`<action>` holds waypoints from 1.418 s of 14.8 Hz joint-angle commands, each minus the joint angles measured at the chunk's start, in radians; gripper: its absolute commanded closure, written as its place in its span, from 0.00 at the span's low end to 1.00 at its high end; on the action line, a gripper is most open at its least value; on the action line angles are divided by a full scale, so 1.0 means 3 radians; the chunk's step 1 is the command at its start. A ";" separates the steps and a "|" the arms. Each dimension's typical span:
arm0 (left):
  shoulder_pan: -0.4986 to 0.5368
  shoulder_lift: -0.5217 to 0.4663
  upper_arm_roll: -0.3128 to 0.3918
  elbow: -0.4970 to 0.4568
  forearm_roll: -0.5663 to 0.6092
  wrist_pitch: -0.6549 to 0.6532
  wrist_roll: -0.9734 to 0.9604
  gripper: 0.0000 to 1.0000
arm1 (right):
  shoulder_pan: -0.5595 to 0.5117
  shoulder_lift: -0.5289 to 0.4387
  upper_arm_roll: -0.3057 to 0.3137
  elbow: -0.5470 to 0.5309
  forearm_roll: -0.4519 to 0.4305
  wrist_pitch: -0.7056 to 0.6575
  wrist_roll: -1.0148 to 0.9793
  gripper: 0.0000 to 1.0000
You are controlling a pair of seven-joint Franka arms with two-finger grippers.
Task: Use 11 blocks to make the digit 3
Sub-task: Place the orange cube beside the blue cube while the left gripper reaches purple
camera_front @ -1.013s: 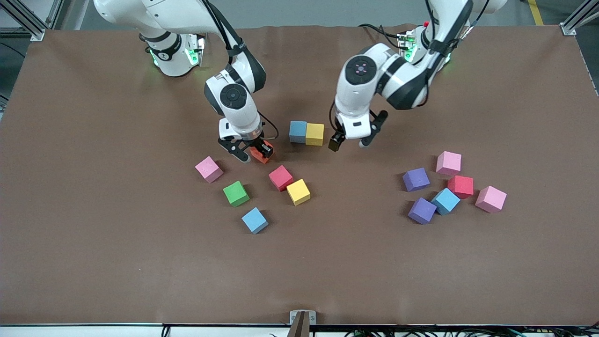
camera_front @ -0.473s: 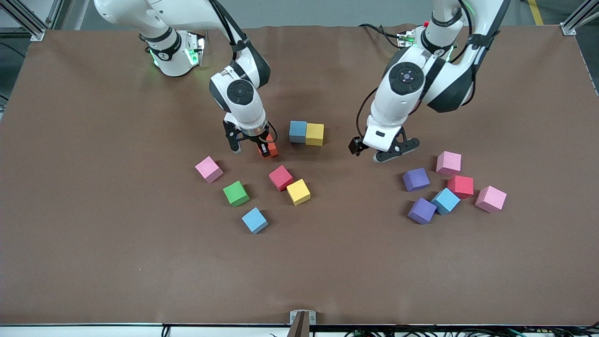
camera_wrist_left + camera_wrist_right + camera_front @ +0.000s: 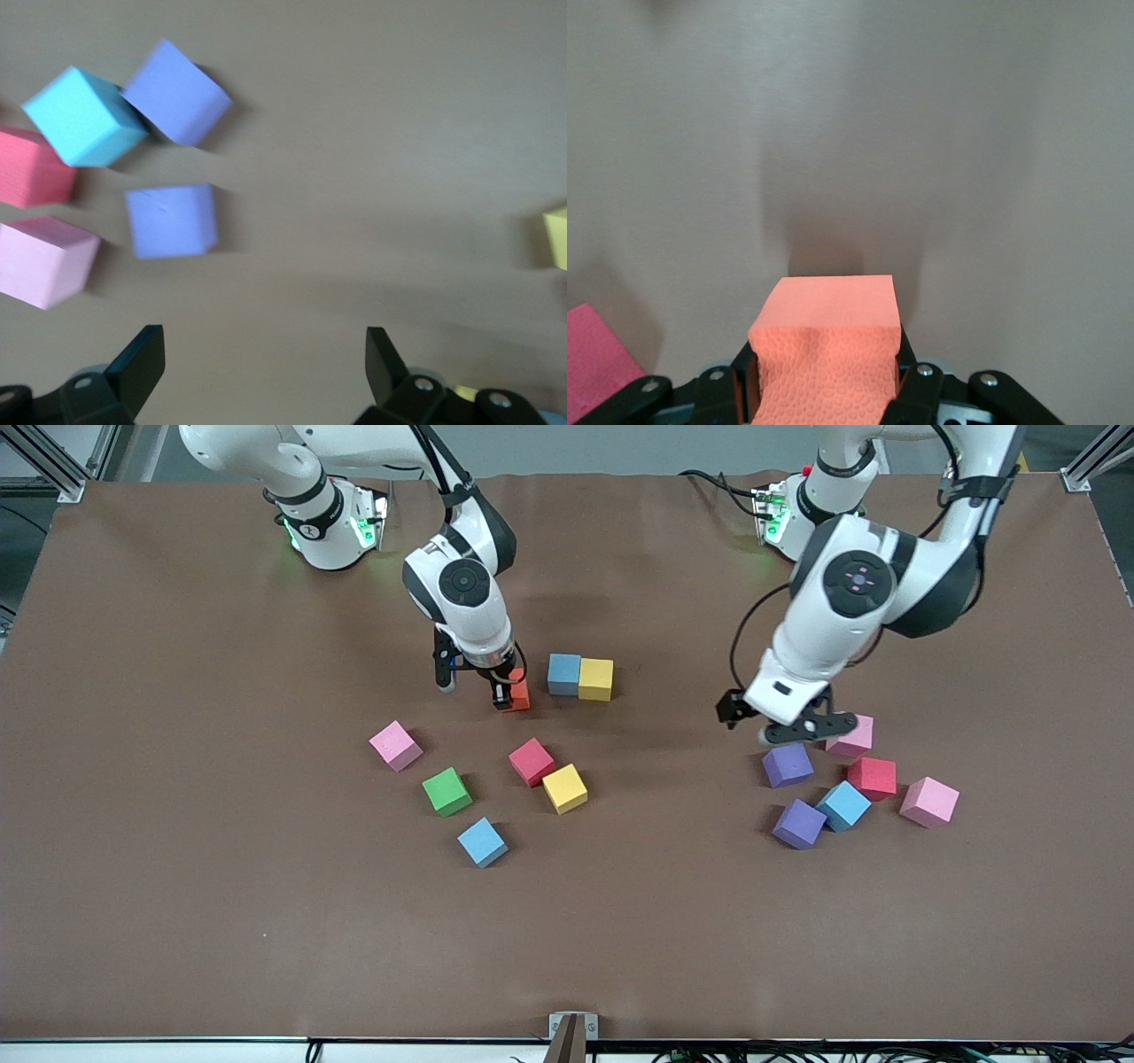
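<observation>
1. The right gripper [image 3: 503,691], just above the frame's centre in the front view, is clamped on the small orange foam cube [image 3: 516,693]; its wrist view shows the cube [image 3: 828,354] pinched between the jaws above bare brown table [image 3: 177,868].
2. The orange cube hangs just beside a slate-blue foam cube [image 3: 563,674], which touches a yellow foam cube [image 3: 595,679]; this pair sits upper centre of the frame.
3. The left gripper [image 3: 784,722], right of centre, hovers with jaws spread wide and empty over a purple foam cube [image 3: 788,764] and a pink foam cube [image 3: 852,737].
4. Lower in the same right-hand cluster: a red cube [image 3: 873,777], a light-blue cube [image 3: 843,805], a second purple cube [image 3: 799,824] and another pink cube [image 3: 929,802].
5. Centre of the frame holds loose cubes: pink [image 3: 395,745], green [image 3: 446,791], red [image 3: 532,762] touching yellow [image 3: 564,788], and light blue [image 3: 483,841].
6. The left wrist view shows both purple cubes [image 3: 171,220], [image 3: 175,92] ahead of the open fingers [image 3: 142,359].
</observation>
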 commanded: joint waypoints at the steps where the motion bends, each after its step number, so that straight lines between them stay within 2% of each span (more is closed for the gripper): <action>1: 0.0204 -0.0002 -0.0021 -0.0088 -0.0031 0.0014 0.0161 0.00 | 0.0088 -0.0199 -0.0034 -0.0208 0.0015 0.0042 0.0331 1.00; 4: 0.0393 0.0192 -0.0016 -0.0098 0.0000 0.0131 0.0166 0.00 | 0.0093 -0.0224 -0.0029 -0.0208 0.0015 0.0083 0.0495 1.00; 9: 0.0460 0.0423 0.0005 -0.0292 0.0000 0.0555 0.0172 0.00 | 0.0134 -0.0194 -0.0029 -0.0208 0.0015 0.0170 0.0496 1.00; 13: 0.0465 0.0582 0.0015 -0.0369 0.0010 0.0719 0.0120 0.00 | 0.0206 -0.0178 -0.0029 -0.0193 0.0015 0.0211 0.0496 1.00; 18: 0.0475 0.0760 0.0015 -0.0441 0.0551 0.0812 -0.0247 0.00 | 0.0262 -0.0112 -0.0029 -0.0193 0.0015 0.0288 0.0511 1.00; 21: 0.0475 0.0878 0.0015 -0.0420 0.0619 0.0970 -0.0345 0.00 | 0.0298 -0.0066 -0.0029 -0.0193 0.0015 0.0329 0.0516 1.00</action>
